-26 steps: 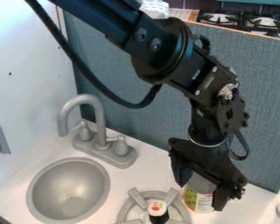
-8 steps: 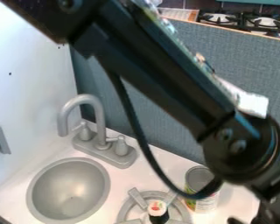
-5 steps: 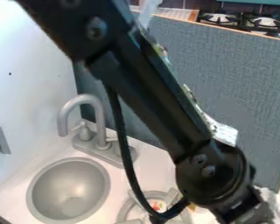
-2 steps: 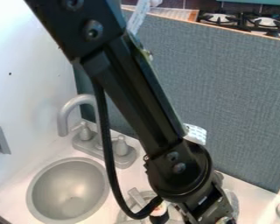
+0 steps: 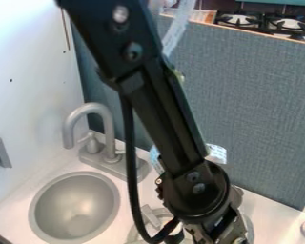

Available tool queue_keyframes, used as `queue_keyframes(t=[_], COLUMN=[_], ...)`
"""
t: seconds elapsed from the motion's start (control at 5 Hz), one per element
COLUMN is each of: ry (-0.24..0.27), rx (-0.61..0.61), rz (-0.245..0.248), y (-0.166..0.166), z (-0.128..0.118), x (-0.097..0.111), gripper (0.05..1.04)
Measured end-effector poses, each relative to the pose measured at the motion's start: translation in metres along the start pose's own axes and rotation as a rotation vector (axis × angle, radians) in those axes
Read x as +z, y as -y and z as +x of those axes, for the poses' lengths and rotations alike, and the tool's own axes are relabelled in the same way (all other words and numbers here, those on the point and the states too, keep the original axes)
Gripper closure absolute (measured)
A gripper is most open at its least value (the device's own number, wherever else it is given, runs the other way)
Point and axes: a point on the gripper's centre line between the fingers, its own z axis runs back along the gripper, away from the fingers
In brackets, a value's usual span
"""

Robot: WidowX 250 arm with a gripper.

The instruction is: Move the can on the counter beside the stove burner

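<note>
Arm, one, black: being extended from the top edge down to the lower middle, its elbow joint (image 5: 198,187) being held over the counter (image 5: 25,193) and its cable (image 5: 129,162) being looped to the left of it

Gripper, one: whether it is being kept wide or narrow, or is being loaded with anything, cannot be told

Small white-topped object, one: being supported at the burner (image 5: 150,216), lower middle, just beside the arm's lower links, its white top (image 5: 177,230) being partly covered by the cable; its base is being hidden, so exact seating cannot be told

Curved grey edge, one: being glimpsed just right of the elbow joint; not being identified, as most of its outline is being blocked by the arm

Sink basin (image 5: 76,207) and faucet (image 5: 105,112), grey: being set at the left, well apart from the white-topped object

Progress, as judged: work is apparently being carried on around the burner side; the white-topped object is being found at the burner and not in the basin, but no finished step is being confirmed by that alone; what is being left to do cannot be measured, since contact with the object is not being established and the nearby surface is being largely masked by the arm
</note>
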Motion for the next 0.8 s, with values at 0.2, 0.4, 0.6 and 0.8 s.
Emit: queue_keyframes(t=[0.2, 0.4, 0.6, 0.8], ry=[0.004, 0.009, 0.004, -0.002], rx=[-0.005, -0.012, -0.008, 0.033], rz=[-0.003, -0.003, 0.016, 0.043], y=[0.0022, 0.0082, 0.011, 0.0085], z=[0.0058, 0.0078, 0.0087, 0.0068], x=[-0.0056, -0.0063, -0.0064, -0.0067], gripper=[0.453, 0.453, 0.39, 0.116])
